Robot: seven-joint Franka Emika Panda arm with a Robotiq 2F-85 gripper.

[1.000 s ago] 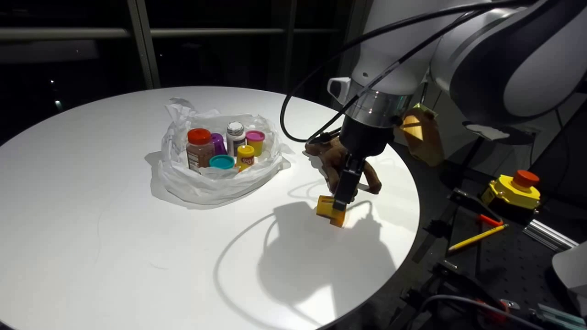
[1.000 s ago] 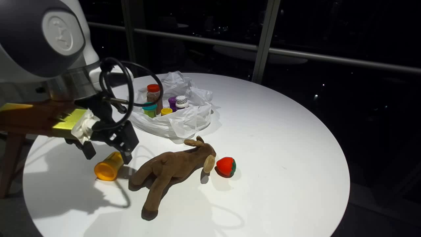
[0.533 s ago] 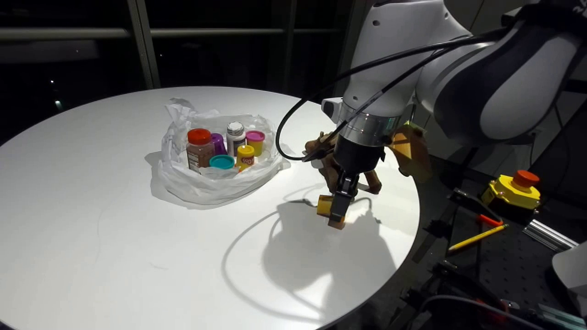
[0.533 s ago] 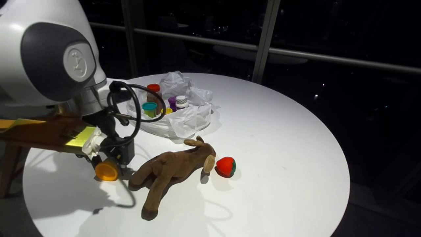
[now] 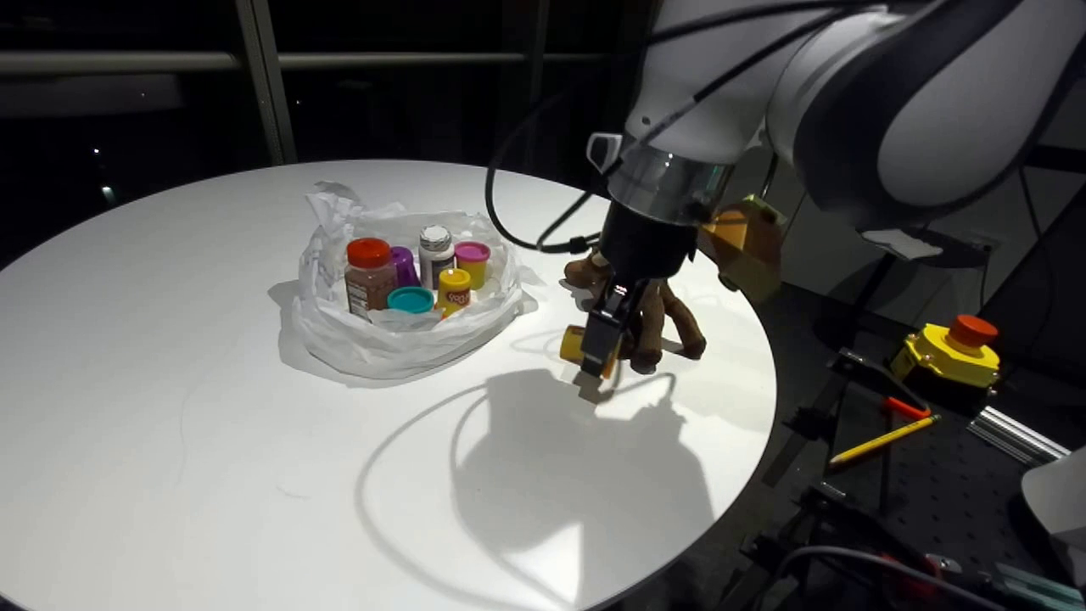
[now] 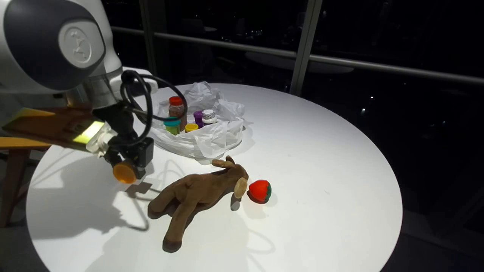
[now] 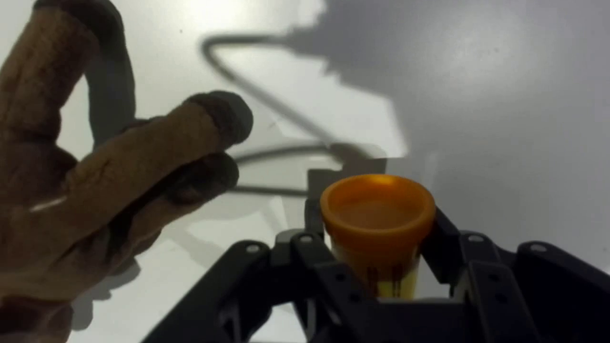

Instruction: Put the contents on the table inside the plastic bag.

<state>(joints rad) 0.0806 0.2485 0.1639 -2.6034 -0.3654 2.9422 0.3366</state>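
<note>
While the tool [image 7: 375,226] grips an orange-rimmed tub [image 7: 379,247] above the round white table [image 5: 212,441], dark windows [image 5: 399,110] stand beyond.

Brown plush toy [image 6: 202,189], orange-and-yellow tub [image 7: 377,238]
</note>
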